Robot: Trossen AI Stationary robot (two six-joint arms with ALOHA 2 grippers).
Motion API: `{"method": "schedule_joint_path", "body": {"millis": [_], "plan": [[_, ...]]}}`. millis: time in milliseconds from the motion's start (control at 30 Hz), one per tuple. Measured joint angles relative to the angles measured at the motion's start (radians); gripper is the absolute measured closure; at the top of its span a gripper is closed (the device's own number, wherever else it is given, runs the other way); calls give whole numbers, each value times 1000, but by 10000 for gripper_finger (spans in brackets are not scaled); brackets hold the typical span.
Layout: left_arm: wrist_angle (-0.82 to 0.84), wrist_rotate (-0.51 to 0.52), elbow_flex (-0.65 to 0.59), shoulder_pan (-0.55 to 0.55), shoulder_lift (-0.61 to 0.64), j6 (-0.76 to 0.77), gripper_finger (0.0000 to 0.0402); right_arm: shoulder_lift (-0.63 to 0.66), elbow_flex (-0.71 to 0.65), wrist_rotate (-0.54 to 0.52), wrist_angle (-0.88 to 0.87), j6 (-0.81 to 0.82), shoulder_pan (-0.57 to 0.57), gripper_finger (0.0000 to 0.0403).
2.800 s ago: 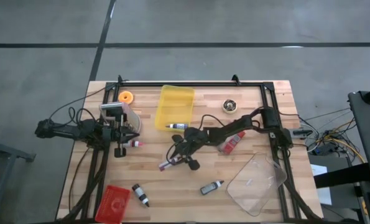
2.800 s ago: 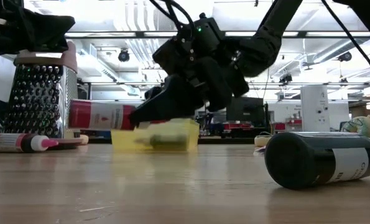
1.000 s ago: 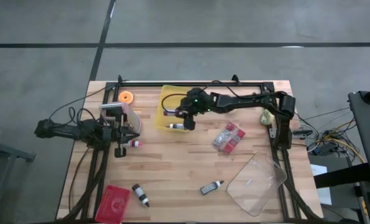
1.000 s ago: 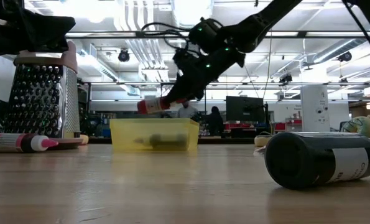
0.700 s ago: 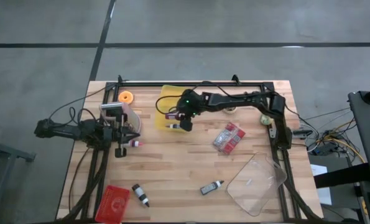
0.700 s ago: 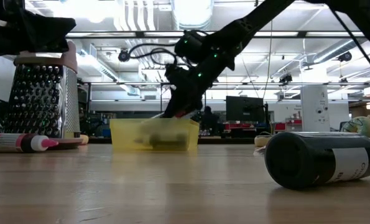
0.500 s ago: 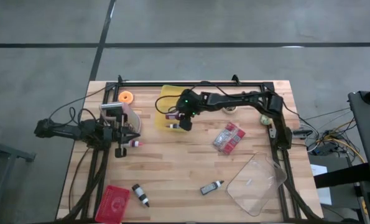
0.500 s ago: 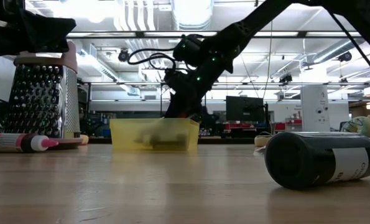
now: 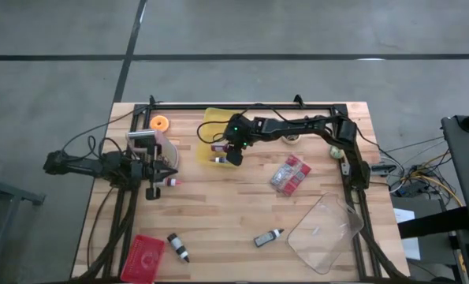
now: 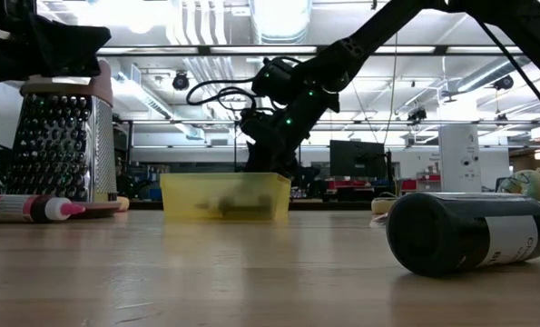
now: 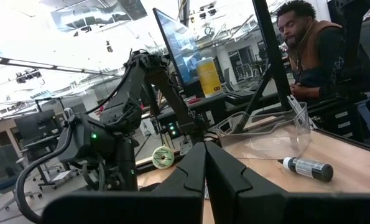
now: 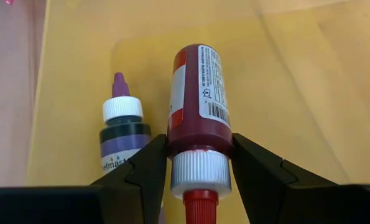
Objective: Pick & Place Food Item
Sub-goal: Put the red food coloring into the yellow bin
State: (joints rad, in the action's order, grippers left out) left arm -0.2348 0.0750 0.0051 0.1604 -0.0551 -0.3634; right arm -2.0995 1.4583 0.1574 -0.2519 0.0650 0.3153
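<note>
A yellow bin (image 9: 222, 126) stands at the table's far middle. My right gripper (image 12: 198, 171) reaches down into it, shut on a dark red bottle (image 12: 197, 93) with a white cap and a red tip. A purple dropper bottle (image 12: 124, 134) lies on the bin's floor beside the red bottle. In the low view the right gripper (image 10: 270, 159) dips behind the bin's wall (image 10: 224, 195). My left gripper (image 11: 204, 165) waits shut and holding nothing at the table's left (image 9: 163, 164). My right gripper pinches the red bottle's shoulder (image 12: 198, 140), just below the white cap, between its two fingers (image 12: 148, 163). The fingers lie across the bottle and slant down from the table's right. The bottle's base points away into the bin; I cannot tell whether it touches the floor.
A grater (image 10: 65, 136) stands and a pink bottle (image 10: 29, 209) lies near the left arm. A black bottle (image 10: 469, 232) lies near the front. On the table: a red packet (image 9: 289, 175), a clear tray (image 9: 325, 233), a red box (image 9: 146, 256), an orange disc (image 9: 160, 123), a tape roll (image 9: 291, 136).
My right gripper has sunk with the red bottle from above the yellow bin down inside it and has tipped more steeply downward. The bottle, which hung clear over the rim, now sits behind the bin's wall beside the purple bottle.
</note>
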Motion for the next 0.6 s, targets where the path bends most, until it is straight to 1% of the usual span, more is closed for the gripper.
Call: {"method": "schedule_joint_path", "body": {"millis": [133,600], "plan": [[0,0,0,0,0,0,388,0,-2,0,-4,42,3,244],[0,0,0,0,0,0,388,0,-5,0,-4,48,2,243]]}}
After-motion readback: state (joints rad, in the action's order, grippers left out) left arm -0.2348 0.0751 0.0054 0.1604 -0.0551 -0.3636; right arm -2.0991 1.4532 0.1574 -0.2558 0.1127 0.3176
